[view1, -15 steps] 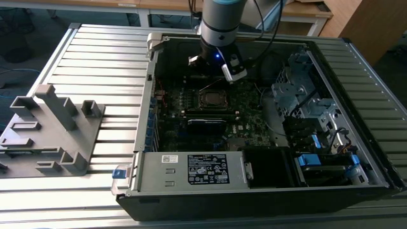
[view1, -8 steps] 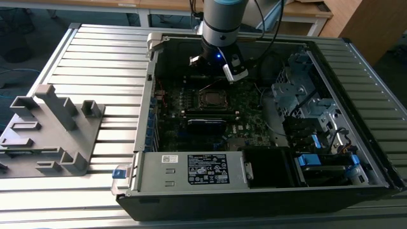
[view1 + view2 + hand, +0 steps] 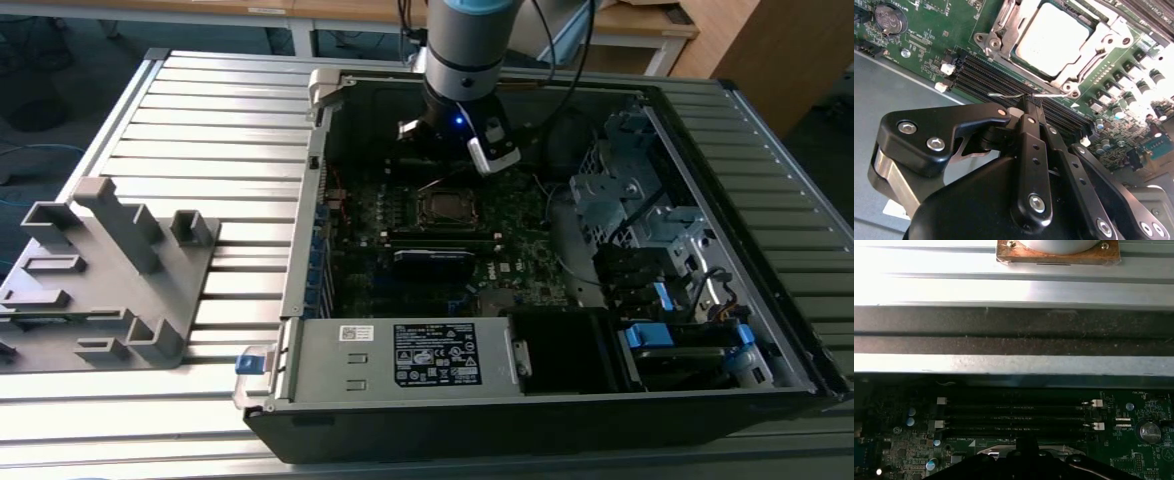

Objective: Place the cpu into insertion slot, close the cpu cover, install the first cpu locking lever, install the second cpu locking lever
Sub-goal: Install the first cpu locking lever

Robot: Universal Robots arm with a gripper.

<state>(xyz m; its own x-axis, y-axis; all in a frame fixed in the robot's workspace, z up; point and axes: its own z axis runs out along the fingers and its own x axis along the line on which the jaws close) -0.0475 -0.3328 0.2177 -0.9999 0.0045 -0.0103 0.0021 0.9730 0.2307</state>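
- the bench [image 3: 214, 110] is a pale metal top made of long ribbed slats that run side by side across the exterior view; its bright slats also show in the first wrist view [image 3: 1004, 290].
- an open black computer case [image 3: 534, 425] lies on its side on the bench, open face up, across the middle and the exterior view's right.
- a grey plastic fixture [image 3: 107, 270] with upright blocks and slots sits on the bench at the exterior view's left, apart from the case.
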